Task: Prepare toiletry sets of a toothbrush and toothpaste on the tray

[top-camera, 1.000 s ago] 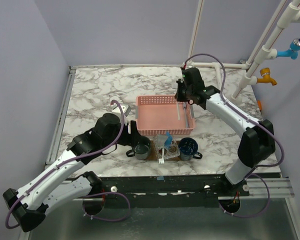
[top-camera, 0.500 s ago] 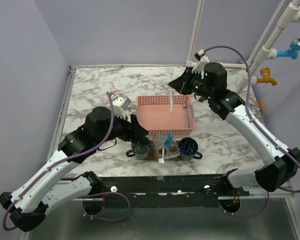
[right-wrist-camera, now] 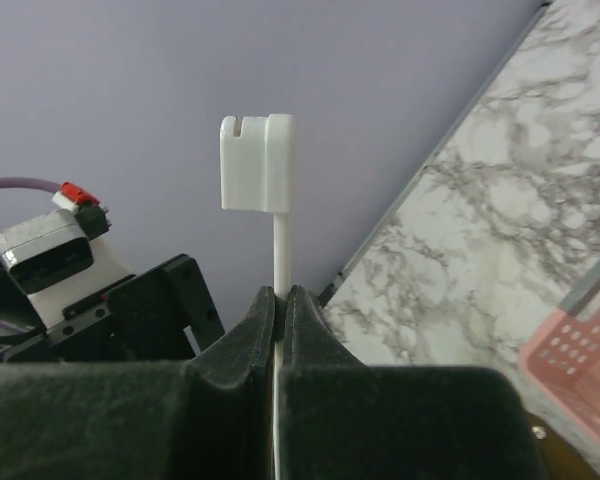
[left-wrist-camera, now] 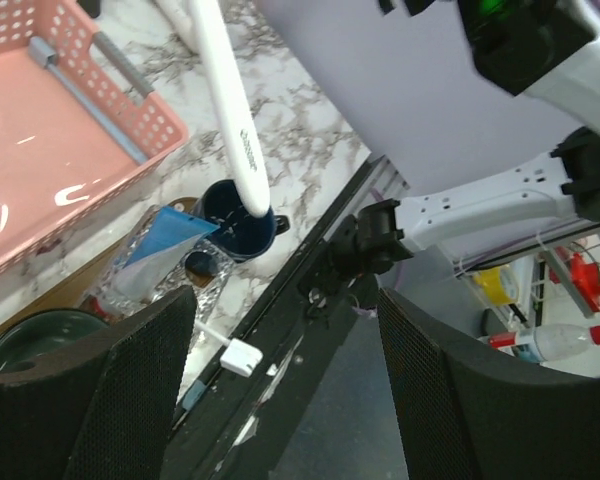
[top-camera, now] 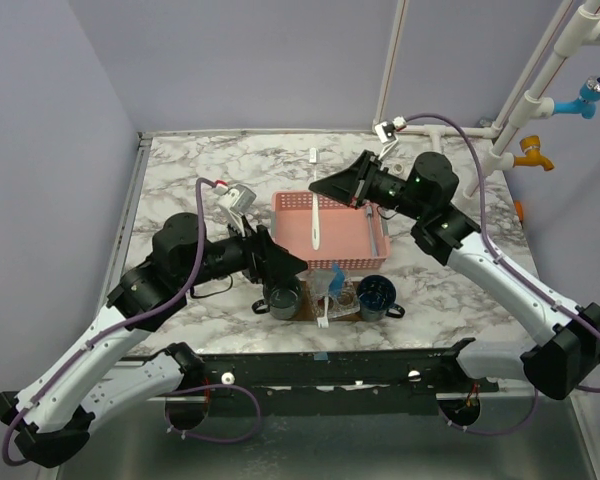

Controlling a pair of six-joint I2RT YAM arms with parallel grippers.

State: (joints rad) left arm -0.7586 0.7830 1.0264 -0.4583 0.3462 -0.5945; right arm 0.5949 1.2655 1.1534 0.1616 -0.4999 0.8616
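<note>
Slender white toothbrush [top-camera: 317, 225] gripped in the air over the pink plastic mesh basket [top-camera: 345, 258].
Top view: right gripper [top-camera: 322, 187] clamps it above the basket, apart from the dark brown wooden tray [top-camera: 346, 314]. Left wrist view: left gripper [left-wrist-camera: 285, 300] fingers spread apart, nothing between them. Right wrist view: fingers pinch the thin handle below its head.

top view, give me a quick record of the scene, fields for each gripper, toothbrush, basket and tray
right gripper: shut on the toothbrush handle
toothbrush: white, held in the air over the basket, capped head away from the gripper
left gripper: open, nothing between its fingers, near the cups
basket: pink mesh, on the marble table, a grey stick lying along its right side
tray: brown, at the near table edge, carrying a green cup, a clear cup and a blue cup in a row
</note>
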